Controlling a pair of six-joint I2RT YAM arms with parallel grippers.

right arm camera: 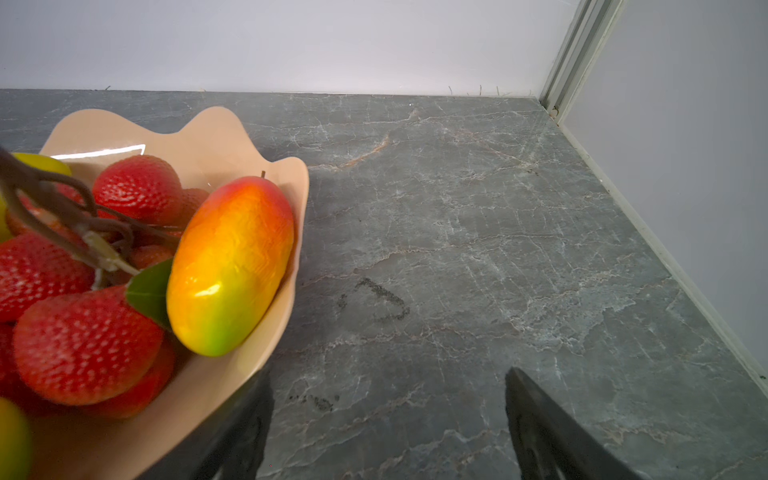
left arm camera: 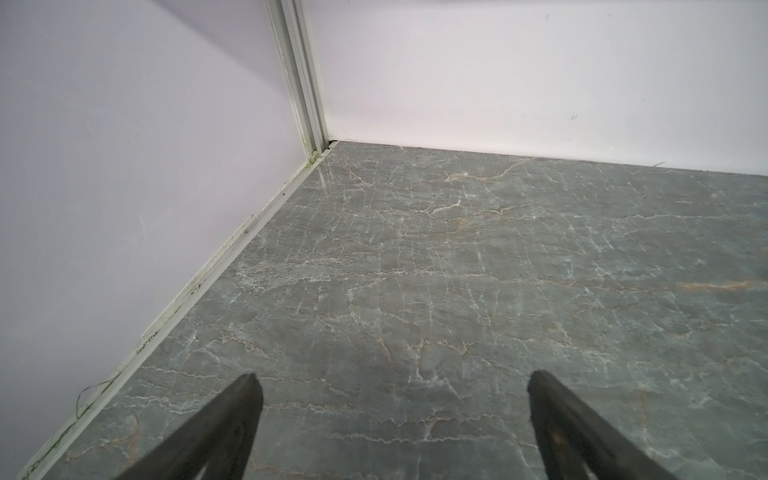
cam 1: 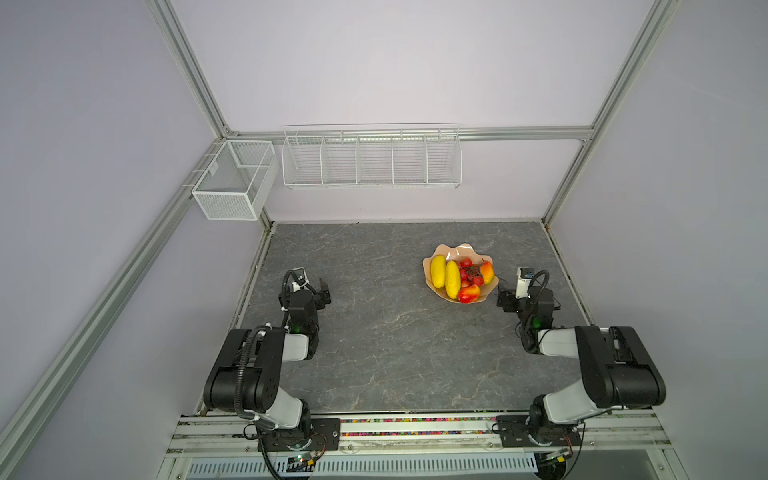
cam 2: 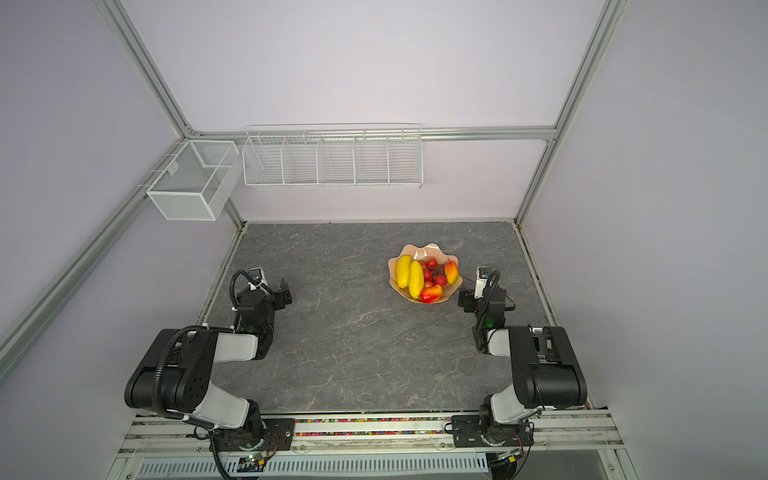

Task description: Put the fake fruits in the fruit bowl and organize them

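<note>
The peach-pink fruit bowl [cam 1: 455,250] [cam 2: 419,250] stands right of the table's middle in both top views. In it lie two long yellow fruits [cam 1: 438,271] [cam 1: 452,279], two red-orange mango-like fruits [cam 1: 487,272] [cam 1: 468,293] and a bunch of red berries [cam 1: 470,272]. My right gripper [cam 1: 505,300] [right arm camera: 389,374] is open and empty, low over the table just right of the bowl. One finger is close under the bowl's rim [right arm camera: 216,137], beside a mango [right arm camera: 232,262] and the berries [right arm camera: 83,340]. My left gripper [cam 1: 323,293] [left arm camera: 390,386] is open and empty at the table's left side.
Two white wire baskets [cam 1: 235,178] [cam 1: 372,160] hang on the back and left walls above the table. The grey marbled table [cam 1: 374,332] is walled at the left, back and right. Both arm bases sit on the front rail [cam 1: 415,428].
</note>
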